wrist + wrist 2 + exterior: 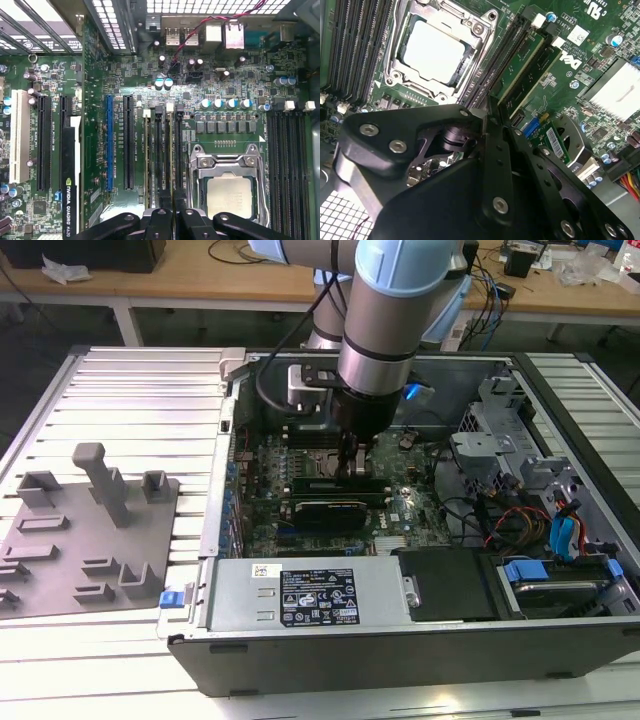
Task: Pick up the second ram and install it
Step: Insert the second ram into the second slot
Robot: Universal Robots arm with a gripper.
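The robot arm (pixel 385 310) reaches down into the open computer case (pixel 400 640); its gripper (pixel 352 462) is low over the green motherboard (pixel 400 505), right by the memory slots (pixel 161 150) next to the CPU socket (pixel 227 190); in the second wrist view two green sticks stand upright in slots side by side, just past the black gripper (pixel 492 145); the second ram (pixel 520 67) is the one nearer the socket, seated in its slot on the side of the CPU socket (pixel 437 50); the gripper's tip is very close to that stick's near end, but I cannot tell if it touches it; the gripper is clenched; in the first wrist view the gripper (pixel 170 220) sits over the long slots beside the socket; in the exterior view a grey holder tray (pixel 85 530) lies on the table to the exterior view's left of the case, well apart from the gripper.
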